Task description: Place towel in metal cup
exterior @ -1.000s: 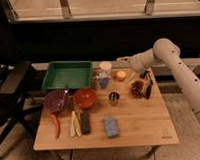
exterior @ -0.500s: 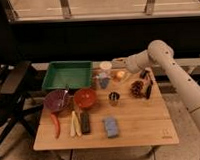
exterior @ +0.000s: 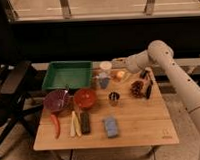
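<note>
The towel [exterior: 111, 126], a small folded blue cloth, lies on the wooden table [exterior: 145, 122] near its front edge. The metal cup [exterior: 114, 98], small, shiny and dark inside, stands upright in the middle of the table, just behind the towel. My gripper [exterior: 117, 61] is at the end of the white arm [exterior: 160, 51] that reaches in from the right. It hovers over the back of the table beside the white cup [exterior: 106, 66], well behind the metal cup and far from the towel. It holds nothing that I can see.
A green tray [exterior: 68, 75] sits back left, with a purple bowl [exterior: 56, 101] and a red bowl [exterior: 85, 97] in front of it. A red chili [exterior: 56, 125], yellow pieces [exterior: 74, 124] and a dark bar [exterior: 85, 122] lie front left. A brown object [exterior: 138, 88] and black tool [exterior: 148, 85] sit right.
The arm has barely moved at the back of the table, and the gripper stays near the white cup. The towel and metal cup have not moved.
</note>
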Robot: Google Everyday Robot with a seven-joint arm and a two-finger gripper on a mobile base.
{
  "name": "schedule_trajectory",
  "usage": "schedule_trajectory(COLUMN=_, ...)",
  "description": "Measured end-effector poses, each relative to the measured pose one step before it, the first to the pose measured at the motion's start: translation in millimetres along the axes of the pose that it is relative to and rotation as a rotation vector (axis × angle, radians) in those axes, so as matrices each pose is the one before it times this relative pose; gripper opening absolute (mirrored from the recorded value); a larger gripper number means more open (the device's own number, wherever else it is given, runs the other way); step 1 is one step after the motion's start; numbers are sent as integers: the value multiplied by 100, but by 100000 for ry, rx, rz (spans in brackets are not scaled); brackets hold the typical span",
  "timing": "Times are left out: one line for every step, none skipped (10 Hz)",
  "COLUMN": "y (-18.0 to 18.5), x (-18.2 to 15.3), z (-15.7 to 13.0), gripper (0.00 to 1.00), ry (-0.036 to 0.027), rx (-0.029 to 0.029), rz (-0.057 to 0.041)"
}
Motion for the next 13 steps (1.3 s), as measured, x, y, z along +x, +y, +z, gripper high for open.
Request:
schedule_trajectory(y=-584, x=-44, z=1521, gripper=80, ry=-541, rx=856, rz=-3016)
schedule_trajectory(y=-373, x=55, z=1024, gripper=80, ry=-788, rx=346, rz=-1541)
schedule_trajectory(y=22, x=800, z=978, gripper=80, ry=-601, rx=-37, rz=-1129)
schedule_trajectory(y=354, x=515, z=795, gripper=80, ry=83, rx=-1105, rz=-1097)
schedule_trajectory(y=382, x=287, z=920, gripper=80, ry=-226, rx=-1620, rz=-684)
schedule_trajectory(y=172, x=99, z=685, gripper=80, ry=-349, rx=-1223, rz=-381)
schedule_trajectory(y=399, x=295, z=878, gripper=80, ry=-237, rx=-1578, rz=-3)
schedule_trajectory(y=191, x=266, z=466, gripper=80, ry=91, rx=-654, rz=207)
schedule_trajectory(y=189, x=220, z=428, gripper=80, ry=-75, rx=-366, rz=389)
schedule_trajectory(y=41, x=115, z=422, gripper=80, ry=-363, rx=-83, rz=411)
schedule_trajectory(y=-3, x=8, z=565, gripper=80, ry=-691, rx=-148, rz=369)
schedule_trajectory(y=-79, x=-49, z=394, gripper=80, ry=-468, rx=-98, rz=120)
schedule_trajectory(y=-5, x=-23, z=571, gripper=80, ry=-731, rx=-315, rz=333)
